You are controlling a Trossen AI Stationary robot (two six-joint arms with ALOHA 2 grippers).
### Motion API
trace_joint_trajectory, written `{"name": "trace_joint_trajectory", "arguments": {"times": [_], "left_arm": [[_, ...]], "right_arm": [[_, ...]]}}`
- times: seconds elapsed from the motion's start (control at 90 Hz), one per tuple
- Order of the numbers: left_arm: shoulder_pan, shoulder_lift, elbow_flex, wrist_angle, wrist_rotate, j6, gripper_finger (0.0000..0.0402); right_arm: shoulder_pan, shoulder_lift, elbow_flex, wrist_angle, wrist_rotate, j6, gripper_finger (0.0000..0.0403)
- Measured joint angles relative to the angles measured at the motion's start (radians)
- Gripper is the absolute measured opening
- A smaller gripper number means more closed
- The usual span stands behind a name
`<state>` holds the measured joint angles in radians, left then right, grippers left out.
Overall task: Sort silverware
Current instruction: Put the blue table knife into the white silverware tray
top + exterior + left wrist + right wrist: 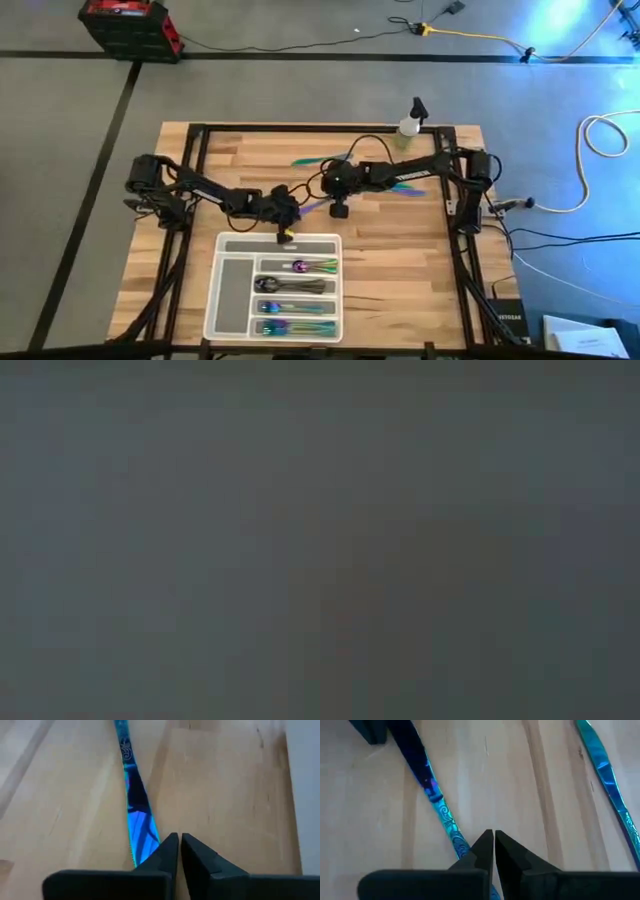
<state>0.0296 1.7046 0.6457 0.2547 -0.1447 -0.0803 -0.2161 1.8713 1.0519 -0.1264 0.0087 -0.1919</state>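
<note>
An iridescent blue-purple knife (311,206) lies on the wooden table between my two grippers. My left gripper (285,228) stands just beyond the tray's far rim (280,238), fingers shut; in its wrist view the knife's blade (141,827) runs alongside one finger. My right gripper (340,209) is shut at the knife's other end, where the patterned handle (447,827) passes under one finger. More silverware (292,296) lies in the translucent tray's compartments. The low view shows only grey. My left gripper has nothing between its fingertips (167,851); the knife's blade ends beside the outer side of one finger, and I cannot tell whether they touch. My right gripper stands over the knife's handle end (460,847), nothing between its tips; whether it touches cannot be told.
A second iridescent piece (606,775) lies near my right gripper. Loose pieces lie at the far middle (312,160) and under the right arm (410,188). A small spray bottle (410,120) stands at the far edge. Bare wood shows right of the tray.
</note>
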Motion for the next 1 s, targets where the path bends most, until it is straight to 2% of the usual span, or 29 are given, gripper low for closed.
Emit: {"name": "trace_joint_trajectory", "arguments": {"times": [0.378, 0.7, 0.789, 1.0], "left_arm": [[0.006, 0.001, 0.004, -0.052, -0.023, 0.024, 0.0009], [-0.006, 0.0, 0.003, -0.096, -0.128, 0.047, 0.0009], [-0.006, 0.0, 0.003, -0.108, -0.148, 0.047, 0.0009], [-0.006, 0.001, 0.002, -0.128, -0.159, 0.038, 0.0009]], "right_arm": [[0.0, -0.004, 0.002, -0.066, -0.02, -0.03, 0.0001], [-0.004, -0.004, 0.002, -0.036, 0.007, -0.049, 0.0], [-0.008, -0.004, 0.0, -0.007, -0.002, -0.046, 0.0], [-0.023, -0.006, -0.089, 0.187, -0.023, -0.003, 0.0]]}}
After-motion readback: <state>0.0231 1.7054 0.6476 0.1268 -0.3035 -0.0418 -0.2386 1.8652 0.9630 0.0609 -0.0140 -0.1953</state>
